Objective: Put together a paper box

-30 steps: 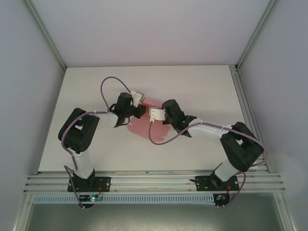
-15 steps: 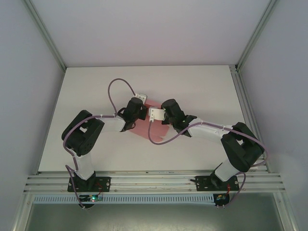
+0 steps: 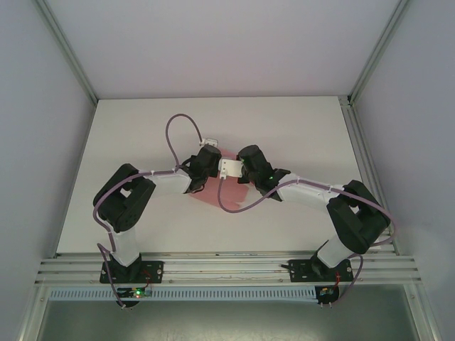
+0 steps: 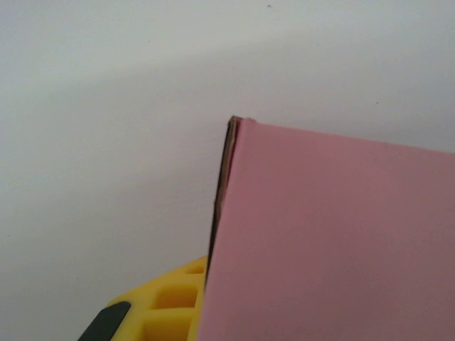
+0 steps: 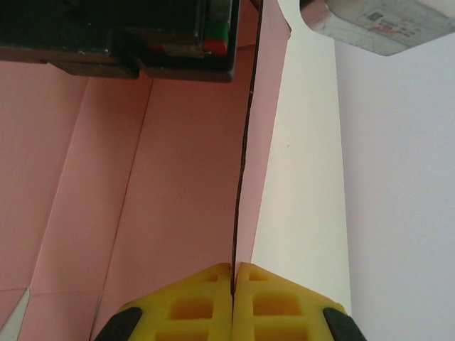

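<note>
Paper box (image 3: 207, 196) is seen from above as thin pink card at the middle of the white desk (image 3: 142, 128), partly covered by two wrists that meet over it. The left arm (image 3: 167, 181) is reached in from the left and the right arm (image 3: 306, 192) from the right. Both wrists are bent down onto the card, close beside one another.

Right wrist view: the right tool (image 5: 232, 305) is closed. Its two yellow fingertips (image 5: 192, 312) are pressed together on a raised panel of the card, which is seen edge-on as a dark line running up from between them. Left of that line the rest of the sheet is spread out, crossed by fold creases (image 5: 135, 177). Bare desk is seen to the right. The dark body of the left wrist is seen at the top, over the card.

Left wrist view: the left tool (image 4: 205, 309) is closed on the box. One yellow fingertip is seen at the bottom edge, set against the left face of an upright pink panel. The other is hidden behind that panel. The panel's top corner stands clear against the pale background.

Whether both tools are clamped on the same panel cannot be told
</note>
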